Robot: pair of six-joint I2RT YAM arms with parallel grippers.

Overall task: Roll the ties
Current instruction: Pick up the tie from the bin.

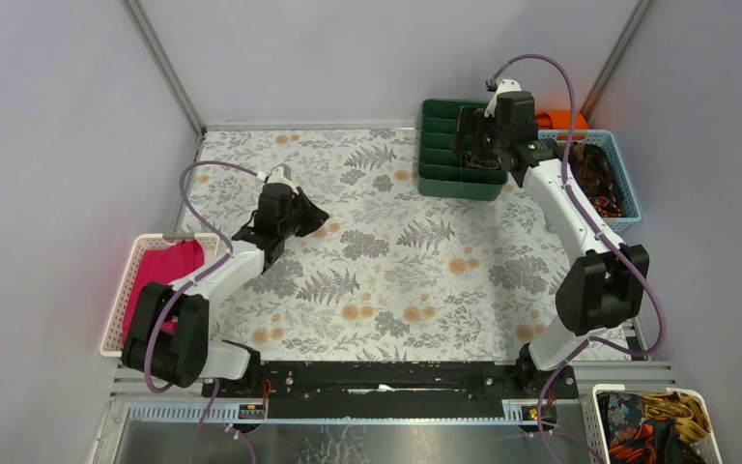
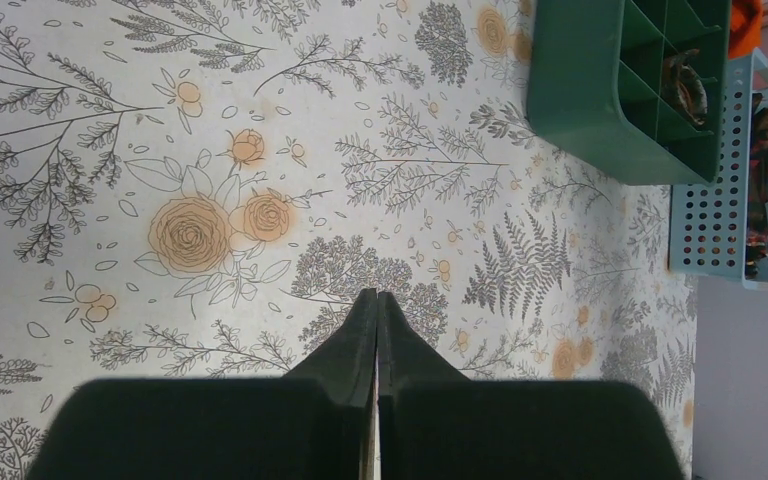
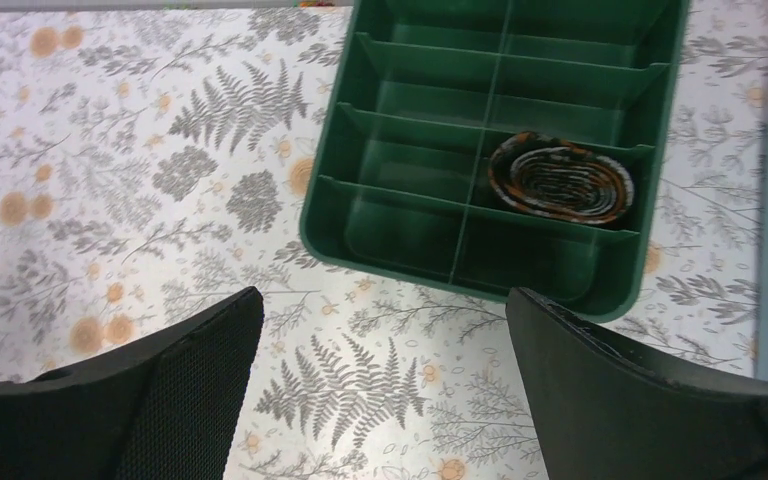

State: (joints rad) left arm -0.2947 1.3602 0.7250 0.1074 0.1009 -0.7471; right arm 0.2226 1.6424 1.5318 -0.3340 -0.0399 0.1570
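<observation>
**Right arm poised over the tray, left arm parked mid-table**

The right arm reaches far up the right side of the table, its wrist bent down over the green divided tray (image 1: 440, 184). The right gripper (image 3: 382, 300) has its jaws spread wide and holds nothing. Below it, a rolled tie (image 3: 562, 178) lies coiled in one tray compartment. In the wrist view this is the right column, second row from the near end.

The left arm bends at the elbow and angles inward from its base. The left gripper (image 2: 376, 296) is over the floral tablecloth (image 1: 377, 290), fingers pressed flat together and empty. The tips do not touch the cloth.

The tray sits at the far edge, close to the back wall. A blue basket (image 1: 628, 208) of loose ties (image 1: 601, 179) stands just beside its right side. A white basket (image 1: 121, 300) with a magenta cloth (image 1: 169, 266) hugs the left edge beside the left arm. A broad stretch of tablecloth lies between the two grippers.
</observation>
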